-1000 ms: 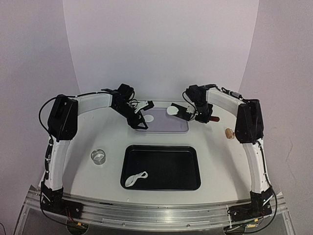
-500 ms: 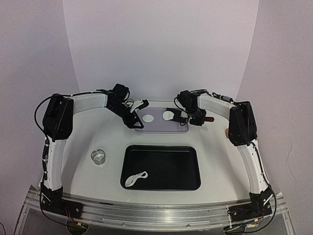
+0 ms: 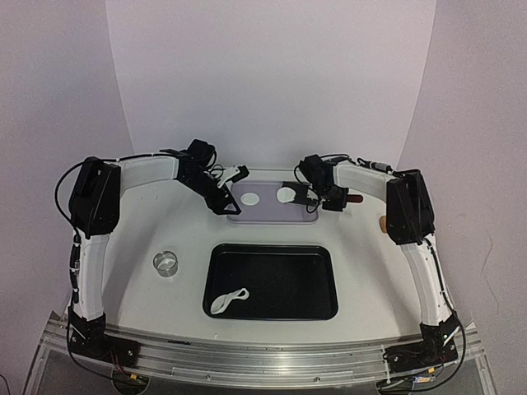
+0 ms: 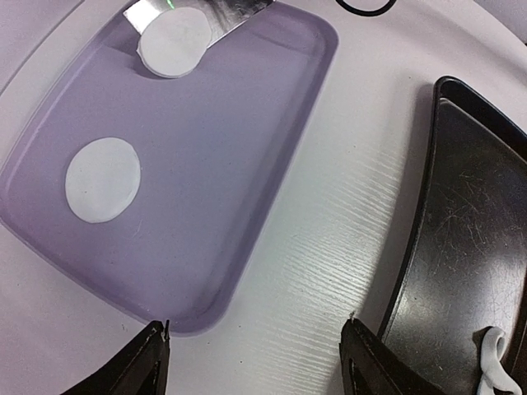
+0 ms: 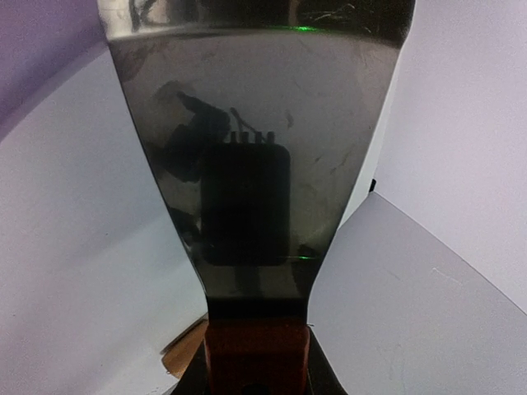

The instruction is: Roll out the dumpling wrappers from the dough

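Observation:
A round white wrapper lies flat in the purple tray; it also shows in the left wrist view. A second wrapper rests on the tip of a metal spatula blade over the tray's far side, seen in the left wrist view. My right gripper is shut on the spatula's reddish handle; the blade fills its view. My left gripper is open and empty, low over the table by the purple tray's corner. A ragged dough strip lies in the black tray.
A small clear ring-like cup stands on the table at the left. A small wooden piece lies at the right beside the right arm. The black tray's rim is close to my left gripper's right finger.
My right gripper has moved slightly left with the spatula and the wrapper on it, over the purple tray. My left gripper has drawn back left toward the tray's corner.

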You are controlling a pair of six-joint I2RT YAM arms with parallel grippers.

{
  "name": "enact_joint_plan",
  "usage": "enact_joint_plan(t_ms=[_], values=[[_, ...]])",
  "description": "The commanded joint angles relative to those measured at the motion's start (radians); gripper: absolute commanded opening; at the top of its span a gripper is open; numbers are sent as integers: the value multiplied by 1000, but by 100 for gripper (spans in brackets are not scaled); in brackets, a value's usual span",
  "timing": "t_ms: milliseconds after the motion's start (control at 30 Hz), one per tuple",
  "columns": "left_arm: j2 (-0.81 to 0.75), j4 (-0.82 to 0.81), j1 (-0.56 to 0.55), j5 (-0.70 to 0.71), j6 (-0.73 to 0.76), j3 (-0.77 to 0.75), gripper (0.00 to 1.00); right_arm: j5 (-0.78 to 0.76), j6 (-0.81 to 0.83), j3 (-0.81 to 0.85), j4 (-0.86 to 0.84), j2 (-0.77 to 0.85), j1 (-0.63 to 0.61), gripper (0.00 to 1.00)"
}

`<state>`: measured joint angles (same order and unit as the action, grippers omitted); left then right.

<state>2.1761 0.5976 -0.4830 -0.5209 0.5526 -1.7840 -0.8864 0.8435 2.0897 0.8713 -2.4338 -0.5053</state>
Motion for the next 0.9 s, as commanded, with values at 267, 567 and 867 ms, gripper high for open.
enact_joint_plan(t_ms=[267, 567, 867], values=[[-65, -10, 15, -46, 17, 6, 71, -188, 475, -283, -501, 169, -7, 0], [-76, -3, 19, -63, 25, 16, 71, -231, 511, -237, -546, 140, 16, 0], [-78, 0, 24, -81, 29, 20, 71, -235, 607, -244, -627, 158, 34, 0]])
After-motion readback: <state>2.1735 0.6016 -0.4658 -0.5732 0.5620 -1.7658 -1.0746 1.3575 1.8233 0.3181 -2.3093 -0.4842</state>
